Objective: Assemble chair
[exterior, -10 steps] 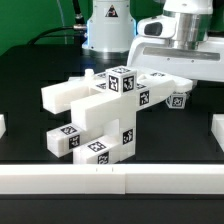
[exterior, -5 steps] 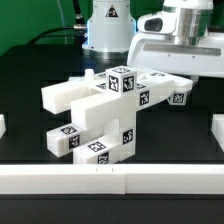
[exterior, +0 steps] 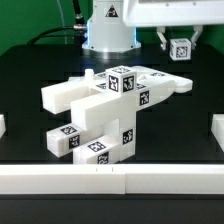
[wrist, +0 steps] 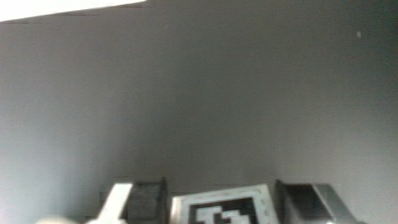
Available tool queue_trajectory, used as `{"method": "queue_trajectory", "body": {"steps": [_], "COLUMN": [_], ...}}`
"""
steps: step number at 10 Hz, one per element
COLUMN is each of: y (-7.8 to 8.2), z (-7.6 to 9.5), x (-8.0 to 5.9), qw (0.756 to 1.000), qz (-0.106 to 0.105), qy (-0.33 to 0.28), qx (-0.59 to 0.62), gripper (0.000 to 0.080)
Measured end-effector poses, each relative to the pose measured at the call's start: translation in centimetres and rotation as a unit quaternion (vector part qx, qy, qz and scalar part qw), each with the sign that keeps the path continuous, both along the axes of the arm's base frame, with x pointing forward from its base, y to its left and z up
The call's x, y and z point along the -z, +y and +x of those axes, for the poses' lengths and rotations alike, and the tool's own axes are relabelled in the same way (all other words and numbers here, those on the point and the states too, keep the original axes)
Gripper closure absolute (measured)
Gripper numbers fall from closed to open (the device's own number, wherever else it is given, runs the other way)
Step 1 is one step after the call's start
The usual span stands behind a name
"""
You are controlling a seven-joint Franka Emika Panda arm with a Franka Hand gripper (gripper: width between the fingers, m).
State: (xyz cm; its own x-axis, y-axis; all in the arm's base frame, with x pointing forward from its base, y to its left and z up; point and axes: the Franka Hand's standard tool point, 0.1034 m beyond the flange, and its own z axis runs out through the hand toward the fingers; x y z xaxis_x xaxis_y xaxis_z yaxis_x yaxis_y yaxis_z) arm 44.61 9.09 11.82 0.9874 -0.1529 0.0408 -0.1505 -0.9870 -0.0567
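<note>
Exterior view: gripper [exterior: 179, 45] high at the frame's upper right, fingers clamped on a small tagged block [exterior: 180, 48], lifted well clear of the table [exterior: 30, 75]. Chair [exterior: 100, 115] sits mid-table, a stacked white cluster with bars jutting toward the exterior view's left. White rail [exterior: 110, 178] runs along the near edge. Open black surface on both flanks.

Wrist view: block [wrist: 228, 209] between dark fingers [wrist: 150, 196]; only blurred grey surface beyond.
</note>
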Motion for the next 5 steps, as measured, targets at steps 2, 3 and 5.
{"method": "queue_trajectory", "body": {"steps": [2, 3, 5], "y": [-3.2, -5.5, -8.0], "z": [1.7, 3.1, 4.3], "x": [-2.6, -3.2, -2.8], "qw": [0.999, 0.998, 0.996], "qz": [0.011, 0.005, -0.005], "qy": [-0.006, -0.017, -0.024], "qx": [-0.034, -0.063, -0.084], "gripper": [0.0512, 0.0512, 0.0512]}}
